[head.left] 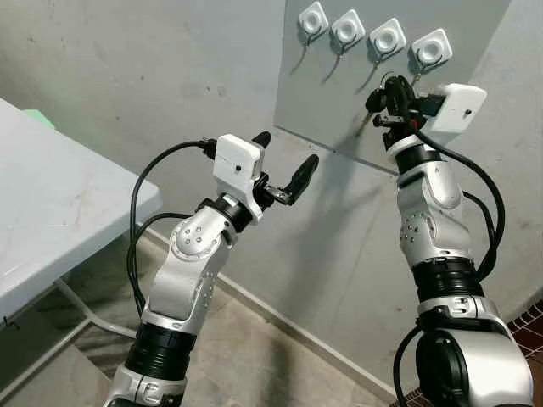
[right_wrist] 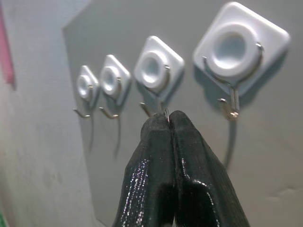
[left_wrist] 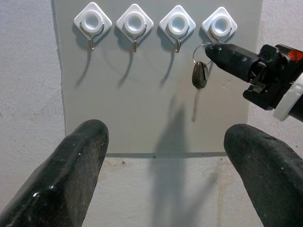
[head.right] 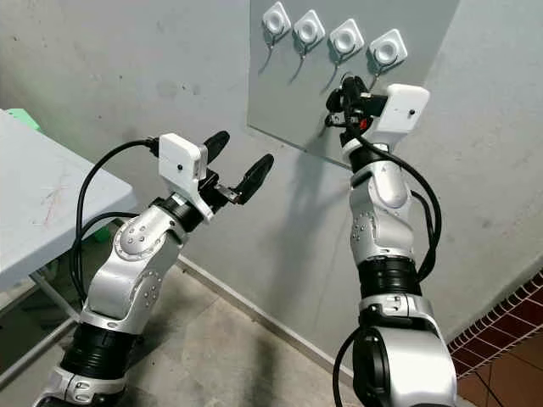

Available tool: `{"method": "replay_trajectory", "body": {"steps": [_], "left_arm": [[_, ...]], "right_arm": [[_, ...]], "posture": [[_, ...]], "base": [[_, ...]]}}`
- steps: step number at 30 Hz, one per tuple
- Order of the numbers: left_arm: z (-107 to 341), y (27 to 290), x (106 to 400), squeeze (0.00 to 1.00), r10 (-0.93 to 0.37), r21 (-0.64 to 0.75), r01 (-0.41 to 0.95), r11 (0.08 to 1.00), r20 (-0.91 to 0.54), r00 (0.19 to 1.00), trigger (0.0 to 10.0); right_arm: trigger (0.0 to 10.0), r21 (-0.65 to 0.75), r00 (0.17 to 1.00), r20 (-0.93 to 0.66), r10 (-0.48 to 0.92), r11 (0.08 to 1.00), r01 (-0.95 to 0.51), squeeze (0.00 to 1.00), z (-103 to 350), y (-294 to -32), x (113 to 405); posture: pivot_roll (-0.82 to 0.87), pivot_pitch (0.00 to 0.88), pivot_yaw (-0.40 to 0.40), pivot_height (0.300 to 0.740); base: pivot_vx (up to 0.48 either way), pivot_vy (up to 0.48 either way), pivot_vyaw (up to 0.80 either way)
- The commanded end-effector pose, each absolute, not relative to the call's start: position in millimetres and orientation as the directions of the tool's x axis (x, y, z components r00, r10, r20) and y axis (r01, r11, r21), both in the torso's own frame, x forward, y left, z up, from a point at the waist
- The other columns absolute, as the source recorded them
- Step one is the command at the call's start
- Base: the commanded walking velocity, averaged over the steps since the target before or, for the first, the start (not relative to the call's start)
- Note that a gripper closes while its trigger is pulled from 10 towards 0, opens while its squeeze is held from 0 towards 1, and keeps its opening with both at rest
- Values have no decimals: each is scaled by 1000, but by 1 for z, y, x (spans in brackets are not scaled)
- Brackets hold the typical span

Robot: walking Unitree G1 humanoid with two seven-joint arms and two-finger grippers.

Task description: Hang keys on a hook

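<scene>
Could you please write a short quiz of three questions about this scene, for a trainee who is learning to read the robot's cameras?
1. How many white hooks are on the grey panel?
2. True or false: the left gripper holds the key.
3. Which is nearest the key ring: A, the first hook; B, the last hook; C, the table?

Key: 1. Four. 2. False; it is open and empty, and the right gripper, fingers shut, holds the ring. 3. B.
</scene>
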State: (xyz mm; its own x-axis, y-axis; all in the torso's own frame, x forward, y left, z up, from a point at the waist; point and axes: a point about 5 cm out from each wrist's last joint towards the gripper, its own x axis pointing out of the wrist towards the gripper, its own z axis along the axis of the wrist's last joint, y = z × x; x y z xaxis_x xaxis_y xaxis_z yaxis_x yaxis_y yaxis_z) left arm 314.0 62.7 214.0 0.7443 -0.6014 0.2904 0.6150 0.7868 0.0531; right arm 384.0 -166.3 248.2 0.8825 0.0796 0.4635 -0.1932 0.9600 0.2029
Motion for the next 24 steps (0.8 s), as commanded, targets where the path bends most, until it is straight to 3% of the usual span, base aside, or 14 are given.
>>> {"method": "replay_trajectory", "body": {"steps": [1, 12, 24], "left_arm": [[221, 61, 312, 0, -610, 67, 622, 780, 303, 732, 10000], [220, 61, 312, 0, -605, 61, 618, 784, 300, 738, 10000], [221, 61, 313, 0, -607, 56, 622, 781, 300, 736, 10000]], "right_arm": [[10000, 216, 878, 476, 56, 960, -178, 0, 257, -170, 387], [10000, 141, 818, 558, 137, 956, -257, 0, 254, -166, 376], [10000, 186, 819, 568, 75, 958, -217, 0, 254, -175, 375]], "posture": [[32, 0, -50, 702], [31, 0, -50, 702], [27, 0, -44, 702]], "base": [[0, 0, 0], [0, 0, 0], [0, 0, 0]]}}
